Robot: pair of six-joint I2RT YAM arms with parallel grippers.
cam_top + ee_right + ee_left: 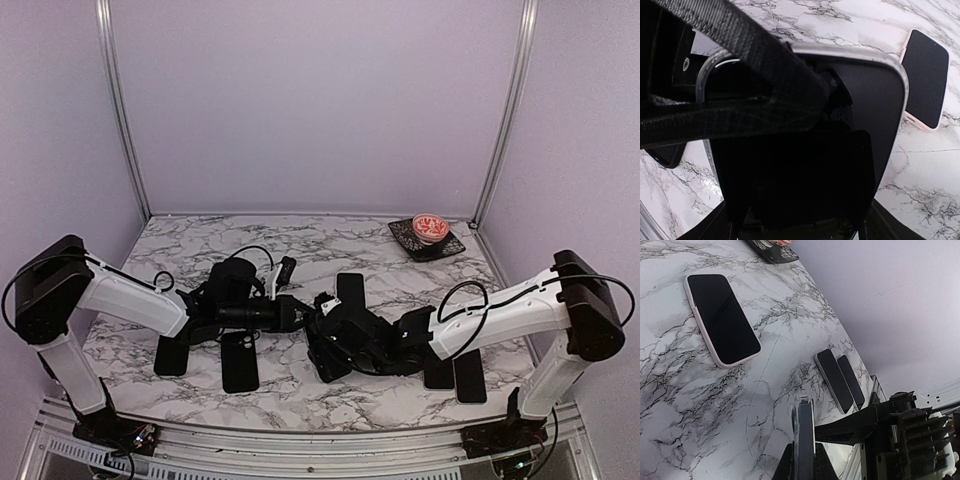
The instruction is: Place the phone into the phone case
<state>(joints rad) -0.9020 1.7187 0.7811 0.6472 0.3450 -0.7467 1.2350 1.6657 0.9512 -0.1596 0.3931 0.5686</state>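
A clear-rimmed, dark-faced phone case [870,100] is clamped edge-on in the left end effector [804,462]. A flat black phone [805,170] is grasped by the right end effector [800,226] and held against it.

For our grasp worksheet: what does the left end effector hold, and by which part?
A thin slab, phone or case unclear, pinched across its flat faces at its near end by the left end effector.

You have five dark handsets [172,356] flat on the counter [300,235]: a left pair [240,362] and a right pair [470,377] near the near corners, one middle handset [350,290]. One clear case [804,432] and one phone [790,180] are held aloft. Far right corner: one plate [410,245], one bowl [431,228].
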